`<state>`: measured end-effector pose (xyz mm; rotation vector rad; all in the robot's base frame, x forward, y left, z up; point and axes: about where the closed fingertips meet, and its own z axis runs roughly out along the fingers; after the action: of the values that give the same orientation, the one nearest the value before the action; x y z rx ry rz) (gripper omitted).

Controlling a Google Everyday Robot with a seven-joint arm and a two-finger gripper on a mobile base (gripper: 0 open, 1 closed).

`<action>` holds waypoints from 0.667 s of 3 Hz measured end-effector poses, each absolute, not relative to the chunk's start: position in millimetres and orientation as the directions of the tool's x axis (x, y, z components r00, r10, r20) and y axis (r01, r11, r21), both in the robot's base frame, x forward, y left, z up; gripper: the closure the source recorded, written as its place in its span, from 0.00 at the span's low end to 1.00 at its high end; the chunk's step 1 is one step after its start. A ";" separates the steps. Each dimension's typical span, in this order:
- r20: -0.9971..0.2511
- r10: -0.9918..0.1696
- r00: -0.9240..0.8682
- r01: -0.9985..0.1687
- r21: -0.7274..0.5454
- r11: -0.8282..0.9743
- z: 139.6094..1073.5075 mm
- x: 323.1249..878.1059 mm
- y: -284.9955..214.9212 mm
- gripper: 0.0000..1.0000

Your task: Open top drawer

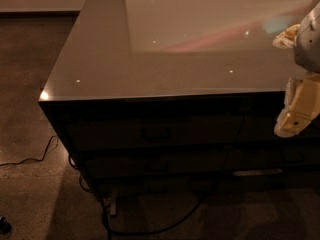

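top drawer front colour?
Top drawer front: dark, near-black, in camera view. End effector at right edge.

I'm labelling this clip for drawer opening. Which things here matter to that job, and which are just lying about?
For the job:
top drawer, closed
its bar handle
gripper, at the right edge, level with the top drawer row

Just there:
lower drawer front
narrower drawer front
black cable on the floor
glossy countertop
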<state>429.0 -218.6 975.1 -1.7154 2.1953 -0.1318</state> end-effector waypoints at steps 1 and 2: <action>-0.215 -0.955 -0.205 -0.922 -0.284 0.262 975.0 429.0 -218.6 0.00; -0.264 -0.950 -0.170 -0.937 -0.256 0.239 970.5 429.6 -214.0 0.00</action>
<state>429.6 -214.0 970.5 -1.7371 2.1532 -0.0485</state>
